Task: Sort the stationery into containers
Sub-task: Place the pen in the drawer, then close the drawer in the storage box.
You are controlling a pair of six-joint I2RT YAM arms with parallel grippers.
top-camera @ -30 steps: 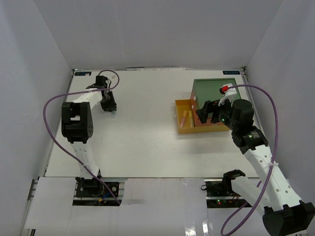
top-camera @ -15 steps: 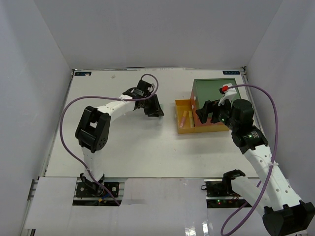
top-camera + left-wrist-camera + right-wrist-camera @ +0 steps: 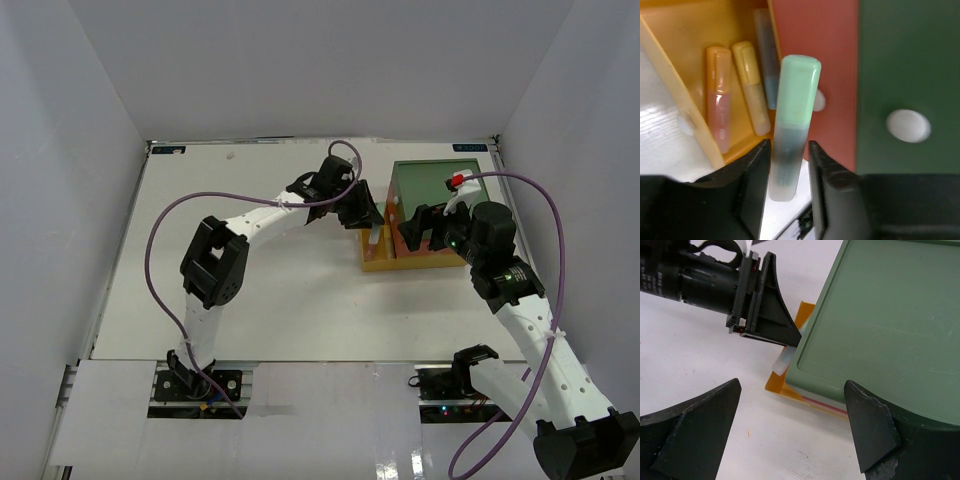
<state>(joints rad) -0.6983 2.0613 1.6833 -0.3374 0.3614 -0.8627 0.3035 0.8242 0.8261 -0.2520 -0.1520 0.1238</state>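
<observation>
Your left jaws pinch the green-capped marker [image 3: 792, 125] by its clear end, its long axis running near-far like the three markers [image 3: 752, 90] in the open yellow drawer [image 3: 690, 35], which seems to lie just beneath it, left of the red drawer front [image 3: 825, 50]; your right jaws stand wide.

Two white arms [image 3: 255, 222] with black joints [image 3: 215, 262], each trailing a looping purple cable [image 3: 151, 255].
</observation>
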